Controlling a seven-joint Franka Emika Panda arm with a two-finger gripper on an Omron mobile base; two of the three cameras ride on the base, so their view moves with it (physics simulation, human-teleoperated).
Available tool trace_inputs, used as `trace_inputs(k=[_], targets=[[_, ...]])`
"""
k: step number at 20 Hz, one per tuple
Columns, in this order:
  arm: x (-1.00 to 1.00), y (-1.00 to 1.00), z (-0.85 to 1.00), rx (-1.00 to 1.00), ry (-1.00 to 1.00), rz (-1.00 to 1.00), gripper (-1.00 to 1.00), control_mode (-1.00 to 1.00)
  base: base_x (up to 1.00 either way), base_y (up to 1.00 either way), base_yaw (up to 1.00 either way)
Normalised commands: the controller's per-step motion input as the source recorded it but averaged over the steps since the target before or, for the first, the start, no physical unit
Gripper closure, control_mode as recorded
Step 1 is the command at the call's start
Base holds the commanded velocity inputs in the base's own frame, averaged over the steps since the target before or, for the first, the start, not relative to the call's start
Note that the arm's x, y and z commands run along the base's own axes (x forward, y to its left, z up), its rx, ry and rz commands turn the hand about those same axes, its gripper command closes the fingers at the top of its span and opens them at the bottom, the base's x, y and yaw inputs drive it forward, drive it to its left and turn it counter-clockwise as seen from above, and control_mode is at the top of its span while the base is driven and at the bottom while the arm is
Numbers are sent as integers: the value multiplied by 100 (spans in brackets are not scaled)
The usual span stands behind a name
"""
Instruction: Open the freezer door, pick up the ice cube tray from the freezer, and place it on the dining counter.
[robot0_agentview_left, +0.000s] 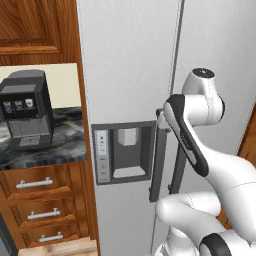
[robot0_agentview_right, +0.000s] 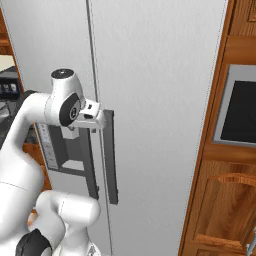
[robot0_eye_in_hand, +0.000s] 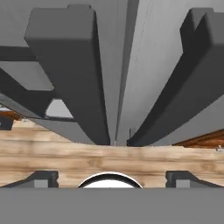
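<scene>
A tall light-grey fridge stands shut between wooden cabinets. Its freezer door (robot0_agentview_left: 127, 75) carries a dark dispenser recess (robot0_agentview_left: 125, 152) and, along its inner edge, a dark upright bar handle (robot0_agentview_left: 158, 160) just beside the twin handle (robot0_agentview_right: 112, 155) of the plain door. The white arm reaches to the top of these handles, and its gripper (robot0_eye_in_hand: 111, 177) looks down along both bars with its fingers spread wide, holding nothing. The opening step seems barely begun. Next, the fingers likely need to straddle the freezer's handle, close, and pull. The ice tray presumably lies hidden inside.
</scene>
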Motion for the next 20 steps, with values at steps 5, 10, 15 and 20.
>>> trace_inputs(k=[5,10,15,20], targets=[[-8,0,-26,-1,-3,0,-100,100,0,0,0],[0,0,0,0,0,0,-100,100,-3,-67,0],[0,0,0,0,0,0,-100,100,-1,-64,0],[0,0,0,0,0,0,-100,100,0,-14,0]])
